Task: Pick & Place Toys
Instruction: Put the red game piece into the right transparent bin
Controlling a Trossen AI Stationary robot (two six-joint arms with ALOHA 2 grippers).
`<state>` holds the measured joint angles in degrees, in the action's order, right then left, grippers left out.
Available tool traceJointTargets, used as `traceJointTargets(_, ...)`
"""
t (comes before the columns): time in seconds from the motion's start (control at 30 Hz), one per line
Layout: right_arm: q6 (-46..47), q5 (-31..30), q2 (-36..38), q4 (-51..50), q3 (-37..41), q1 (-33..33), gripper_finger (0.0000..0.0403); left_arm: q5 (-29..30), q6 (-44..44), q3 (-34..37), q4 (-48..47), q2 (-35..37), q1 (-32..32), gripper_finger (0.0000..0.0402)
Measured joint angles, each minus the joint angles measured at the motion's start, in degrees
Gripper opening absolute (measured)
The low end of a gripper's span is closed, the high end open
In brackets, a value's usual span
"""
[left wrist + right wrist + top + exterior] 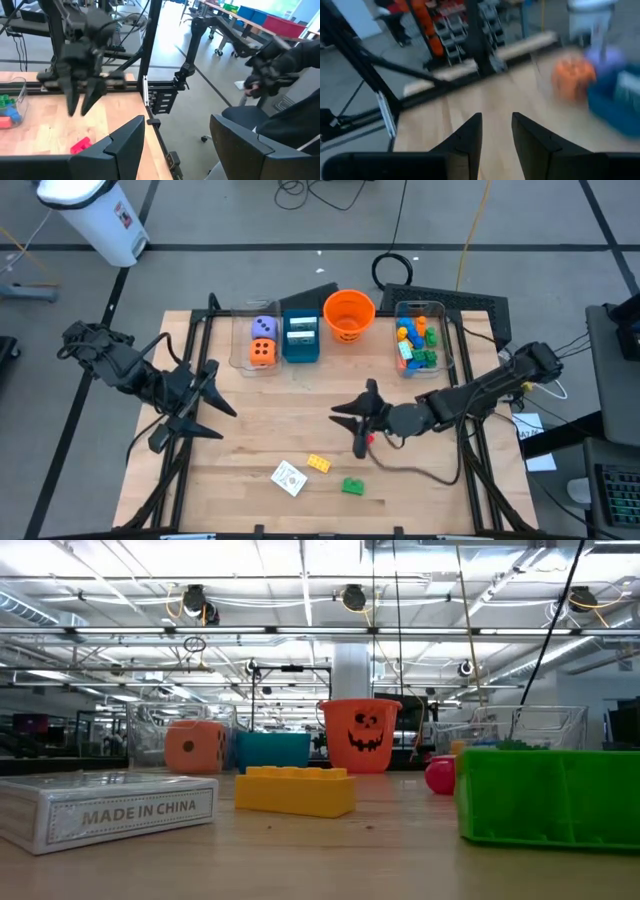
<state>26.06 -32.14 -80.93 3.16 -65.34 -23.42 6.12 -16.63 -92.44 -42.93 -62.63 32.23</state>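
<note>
A red brick (371, 439) lies flat on the table, also seen in the left wrist view (80, 145). My right gripper (347, 430) hangs above it (82, 102), narrowly open and pointing toward the table's left, with nothing between its fingers (496, 125). Nearer the front edge lie a yellow brick (318, 463), a green brick (352, 486) and a white card box (289, 477), each flat on the wood. My left gripper (220, 390) waits open over the table's left half (177, 145).
Along the far edge stand a clear bin (240, 350) with a purple and an orange die, a teal box (300, 337), an orange bucket (349, 315) and a clear bin (440, 345) with several bricks. Bare wood lies between the arms.
</note>
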Motion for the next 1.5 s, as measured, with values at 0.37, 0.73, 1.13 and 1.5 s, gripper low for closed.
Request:
traceJointTargets(0.37,-21.4,-2.5,-14.3,-14.4,-24.3,-3.7,0.0046,0.0,0.4,0.0,-0.1,0.0,0.0,0.0234)
traceJointTargets(0.73,-8.4,-0.6,-22.8,-16.4,-27.5,-4.5,0.0028,-0.1,0.0,0.0,-0.6,0.0,0.0,0.0234)
traceJointTargets(1.13,8.4,-0.6,-24.1,-20.0,-27.6,-1.9,0.0005,-1.6,-0.2,0.0,-0.6,-0.2,0.2,0.0234)
traceJointTargets(1.5,19.5,5.1,-24.1,-43.5,-27.6,0.7,0.0134,-1.6,-1.0,0.0,-0.6,-1.4,3.0,0.0234)
